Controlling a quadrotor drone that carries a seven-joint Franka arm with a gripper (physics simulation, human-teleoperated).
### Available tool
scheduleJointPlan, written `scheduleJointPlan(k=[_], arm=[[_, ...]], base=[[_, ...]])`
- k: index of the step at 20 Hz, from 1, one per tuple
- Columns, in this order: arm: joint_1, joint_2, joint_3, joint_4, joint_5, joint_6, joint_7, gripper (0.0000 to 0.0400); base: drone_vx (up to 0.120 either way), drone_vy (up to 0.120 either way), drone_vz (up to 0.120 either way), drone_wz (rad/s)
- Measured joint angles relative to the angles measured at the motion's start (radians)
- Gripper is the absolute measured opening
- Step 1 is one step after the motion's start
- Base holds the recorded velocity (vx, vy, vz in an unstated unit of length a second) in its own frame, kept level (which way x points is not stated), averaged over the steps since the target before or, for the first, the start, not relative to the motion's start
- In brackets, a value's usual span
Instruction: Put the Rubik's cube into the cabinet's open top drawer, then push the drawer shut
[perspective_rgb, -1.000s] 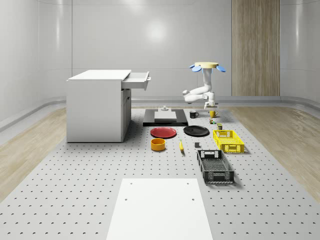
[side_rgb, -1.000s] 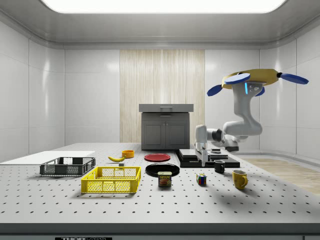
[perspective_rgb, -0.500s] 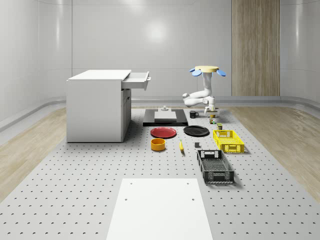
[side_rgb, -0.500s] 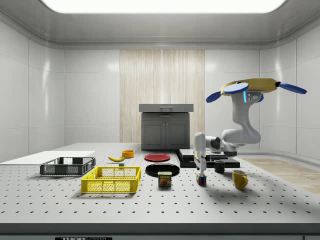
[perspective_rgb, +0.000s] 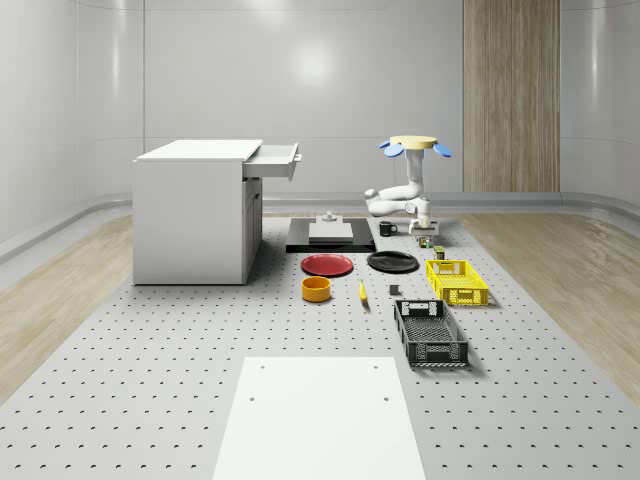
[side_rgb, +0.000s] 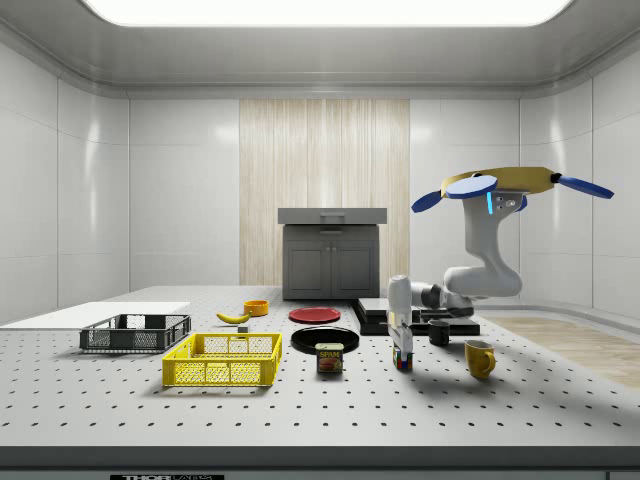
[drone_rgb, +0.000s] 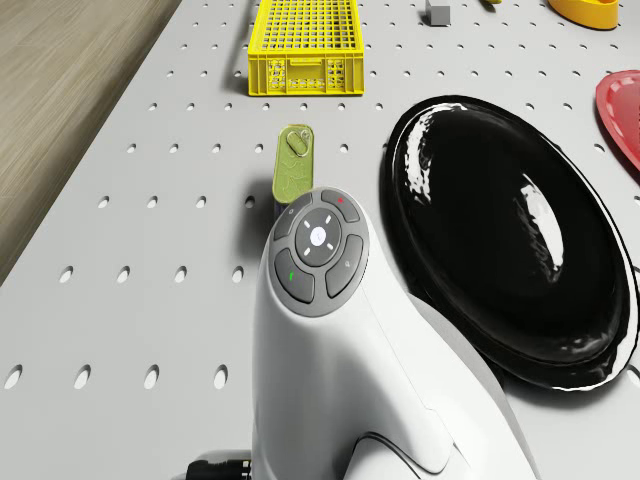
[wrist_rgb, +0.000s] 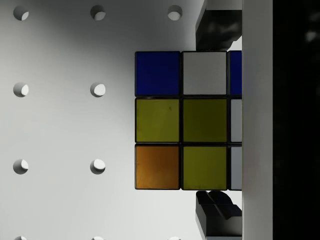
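Observation:
The Rubik's cube (wrist_rgb: 157, 120) sits on the perforated table, blue, white, yellow and orange tiles facing up. My gripper (wrist_rgb: 216, 120) is down over it, one dark finger (wrist_rgb: 220, 27) against one side and the other against the opposite side, shut on the cube. In the side view the gripper (side_rgb: 401, 343) points straight down onto the cube (side_rgb: 402, 363). The drone (side_rgb: 500, 184) hovers above and to the side view's right of it. The white cabinet (perspective_rgb: 195, 215) stands at the whole-scene view's left, top drawer (perspective_rgb: 277, 160) pulled open, far from the drone (perspective_rgb: 411, 144).
Right beside the cube stand a tin can (drone_rgb: 293, 165) and a black plate (drone_rgb: 510, 240). A yellow crate (drone_rgb: 301, 40) lies beyond the can. A yellow mug (side_rgb: 480, 357) and a black mug (side_rgb: 439, 333) are close by. A red plate (perspective_rgb: 327, 264) lies toward the cabinet.
The drone has sunk lower and the arm has brought the gripper down from above the cube onto it. The cube stays on the table in the same spot.

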Motion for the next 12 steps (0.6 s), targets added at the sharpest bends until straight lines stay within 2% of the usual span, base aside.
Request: scheduleJointPlan(k=[5,8,12], arm=[[-0.002,-0.025,-0.039,0.009,-0.032,0.037,-0.002,0.0400],[-0.004,-0.035,-0.050,0.013,-0.040,0.051,-0.001,0.0364],[-0.008,-0.046,-0.056,0.015,-0.043,0.064,0.001,0.0339]], base=[[0.000,0.000,0.000,0.000],[0.000,0.000,0.000,0.000],[0.000,0.000,0.000,0.000]])
